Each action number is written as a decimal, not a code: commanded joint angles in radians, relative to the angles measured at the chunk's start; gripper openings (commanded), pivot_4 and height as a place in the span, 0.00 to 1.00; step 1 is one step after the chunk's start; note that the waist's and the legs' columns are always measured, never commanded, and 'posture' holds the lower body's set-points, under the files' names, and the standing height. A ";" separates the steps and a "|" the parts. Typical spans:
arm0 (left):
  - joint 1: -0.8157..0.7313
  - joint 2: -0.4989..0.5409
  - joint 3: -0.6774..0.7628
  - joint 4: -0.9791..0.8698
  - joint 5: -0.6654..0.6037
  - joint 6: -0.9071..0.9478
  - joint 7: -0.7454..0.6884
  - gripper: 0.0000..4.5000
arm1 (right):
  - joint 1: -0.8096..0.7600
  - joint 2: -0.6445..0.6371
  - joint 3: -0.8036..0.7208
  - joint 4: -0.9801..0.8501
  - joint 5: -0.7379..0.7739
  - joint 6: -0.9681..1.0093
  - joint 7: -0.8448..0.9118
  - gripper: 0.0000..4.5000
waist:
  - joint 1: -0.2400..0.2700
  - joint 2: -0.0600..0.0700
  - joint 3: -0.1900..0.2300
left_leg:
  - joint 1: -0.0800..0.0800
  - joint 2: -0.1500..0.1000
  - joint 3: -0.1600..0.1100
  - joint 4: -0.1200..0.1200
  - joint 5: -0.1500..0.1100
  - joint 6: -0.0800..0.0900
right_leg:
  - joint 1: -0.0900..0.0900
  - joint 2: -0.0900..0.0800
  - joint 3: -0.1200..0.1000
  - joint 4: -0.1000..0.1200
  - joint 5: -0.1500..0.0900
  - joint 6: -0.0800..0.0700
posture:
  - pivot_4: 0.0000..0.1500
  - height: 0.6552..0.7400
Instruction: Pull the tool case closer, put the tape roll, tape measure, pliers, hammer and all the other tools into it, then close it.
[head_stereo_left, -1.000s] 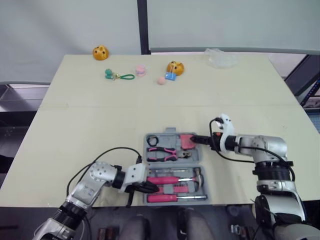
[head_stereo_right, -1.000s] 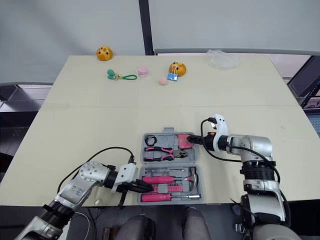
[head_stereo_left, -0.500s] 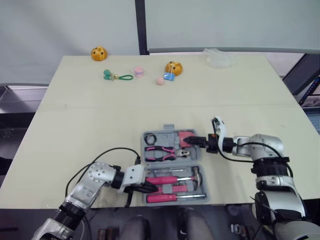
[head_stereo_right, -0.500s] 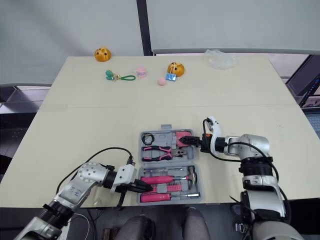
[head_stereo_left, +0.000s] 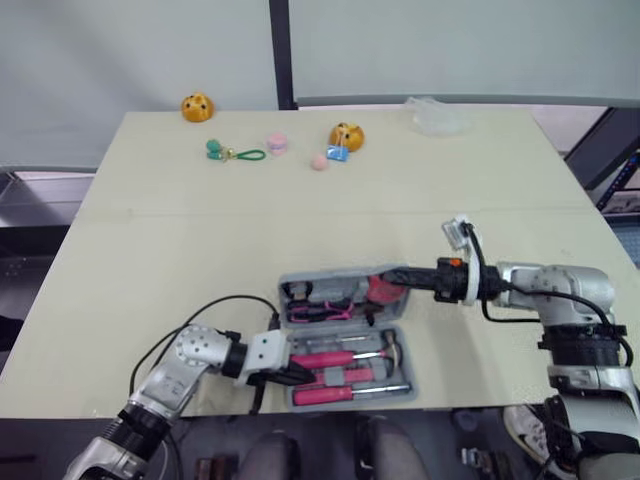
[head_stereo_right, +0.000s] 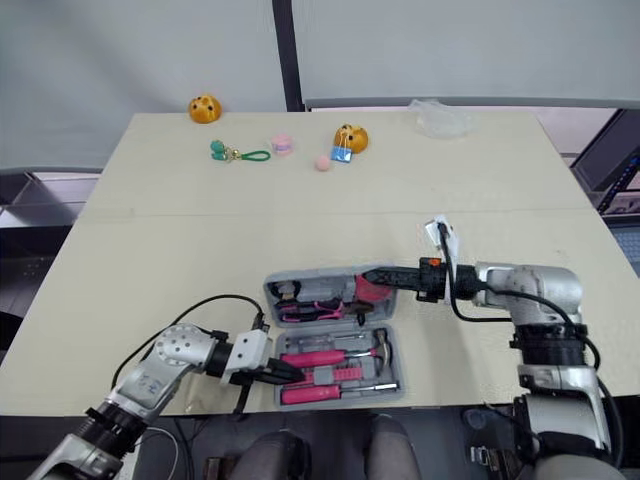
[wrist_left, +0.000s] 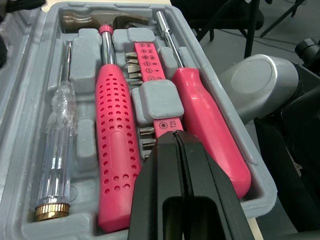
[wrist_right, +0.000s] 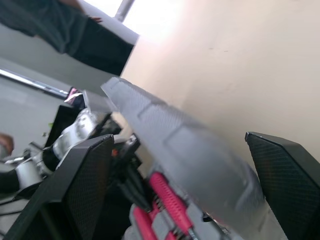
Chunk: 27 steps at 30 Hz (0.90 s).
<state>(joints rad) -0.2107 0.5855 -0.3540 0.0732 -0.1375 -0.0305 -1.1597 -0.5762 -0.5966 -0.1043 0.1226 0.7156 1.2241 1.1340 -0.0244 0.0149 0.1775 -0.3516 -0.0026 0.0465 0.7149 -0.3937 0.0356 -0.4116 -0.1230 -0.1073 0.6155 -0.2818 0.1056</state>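
The grey tool case (head_stereo_left: 345, 365) lies near the table's front edge. Its near half holds a pink-handled hammer (wrist_left: 115, 140), a pink screwdriver (wrist_left: 210, 125), a bit holder (wrist_left: 150, 65) and a clear tester screwdriver (wrist_left: 57, 150). Its lid (head_stereo_left: 330, 290) stands partly raised, tilted toward the near half, with pink pliers and a pink tape measure (head_stereo_left: 382, 290) showing inside it. My right gripper (head_stereo_left: 388, 274) is open at the lid's right end, and the lid's edge (wrist_right: 165, 130) runs between its spread fingers. My left gripper (wrist_left: 180, 140) is shut and empty, resting over the near half's left end (head_stereo_left: 298, 374).
Small toys lie at the far side: two orange figures (head_stereo_left: 198, 106) (head_stereo_left: 347, 135), a green keychain (head_stereo_left: 228, 153), pink pieces (head_stereo_left: 277, 143) and a clear plastic bag (head_stereo_left: 435, 115). Bare tabletop lies between them and the case. The case sits close to the table's front edge (head_stereo_left: 450, 408).
The lid has swung up from lying flat and now tilts toward the near half. My right gripper has risen and drawn back to the right with it. The left gripper has stayed put.
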 joint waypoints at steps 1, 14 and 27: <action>0.048 0.060 0.034 -0.074 0.003 0.138 0.023 0.00 | 0.108 -0.054 -0.003 -0.177 0.071 -0.040 0.071 0.99 | 0.000 0.000 0.000 | 0.000 0.000 -0.001 -0.001 0.000 0.000 | 0.000 -0.001 -0.001 0.000 0.000 -0.001 | 1.00 1.00; 0.466 0.524 0.853 -0.629 -0.670 0.735 -0.213 0.18 | 0.584 -0.390 -0.343 -0.890 0.233 -0.176 0.123 1.00 | 0.037 0.006 0.008 | -0.002 -0.003 -0.010 0.000 -0.002 -0.003 | 0.004 -0.005 -0.003 -0.013 -0.001 -0.002 | 1.00 1.00; 0.256 0.589 0.776 -0.462 -0.516 0.512 -0.267 0.98 | 0.871 -0.522 -0.681 -0.865 -0.042 -0.456 0.256 1.00 | 0.050 0.002 0.010 | -0.002 -0.001 -0.006 -0.004 -0.002 -0.001 | 0.004 0.008 -0.001 -0.013 -0.001 -0.001 | 1.00 1.00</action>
<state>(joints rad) 0.0669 1.1807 0.4414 -0.3868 -0.6398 0.4874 -1.4297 0.2929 -1.1291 -0.7587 -0.7460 0.6872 0.8001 1.3863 0.0256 0.0171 0.1875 -0.3537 -0.0040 0.0416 0.7116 -0.3958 0.0344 -0.4075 -0.1154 -0.1075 0.6037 -0.2822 0.1052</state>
